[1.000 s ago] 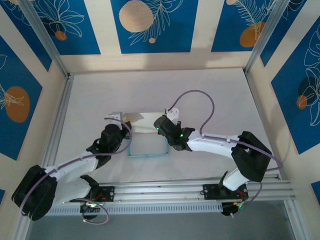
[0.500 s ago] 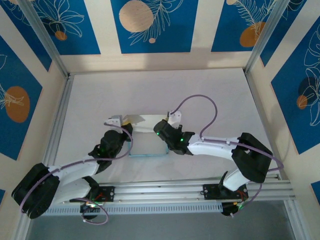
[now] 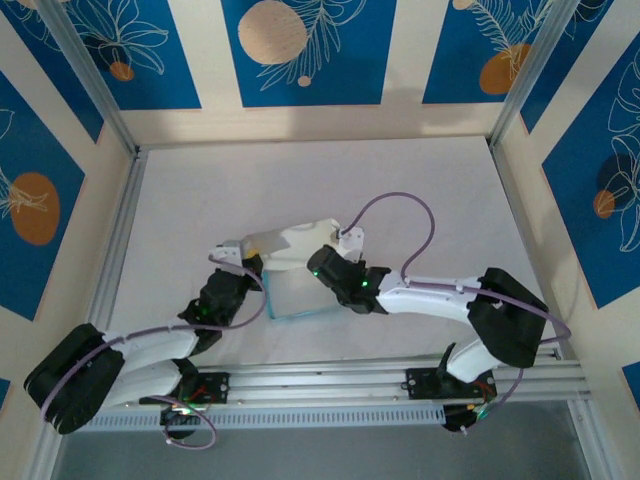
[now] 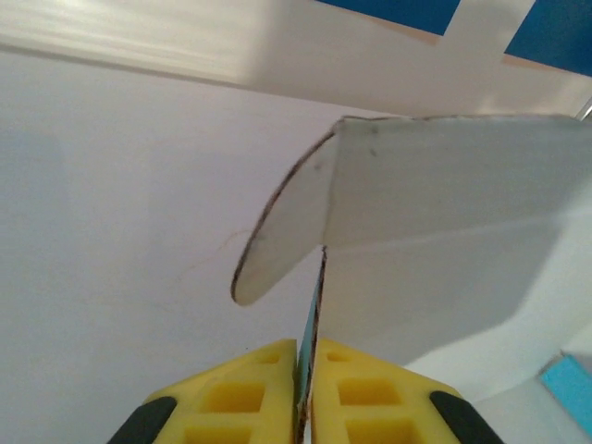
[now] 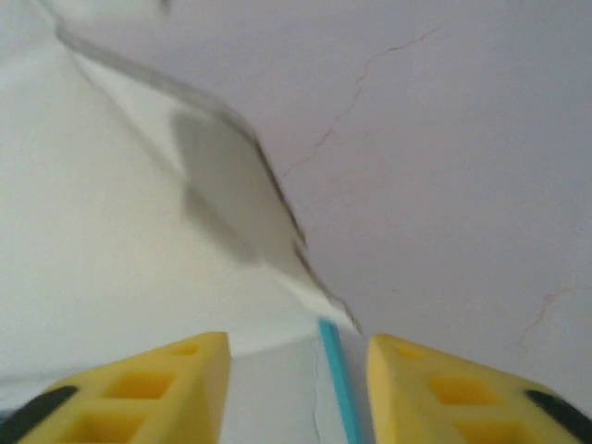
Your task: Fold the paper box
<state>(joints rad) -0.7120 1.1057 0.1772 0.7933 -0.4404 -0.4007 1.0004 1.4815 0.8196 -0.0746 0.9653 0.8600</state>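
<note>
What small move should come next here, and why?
Probably close the right pincer on the blue edge of the paper box standing between its open fingers: the left pincer pinches the other side, and a rounded flap sticks out untucked.

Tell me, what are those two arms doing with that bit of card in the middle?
Two robot arms are folding a paper box from thin card on a white table. The left gripper is pinched shut on one edge of the card, a white flap standing up beyond it. The right gripper is at the other side, jaws apart, with a light-blue card edge between them. The box is only partly folded.
</note>
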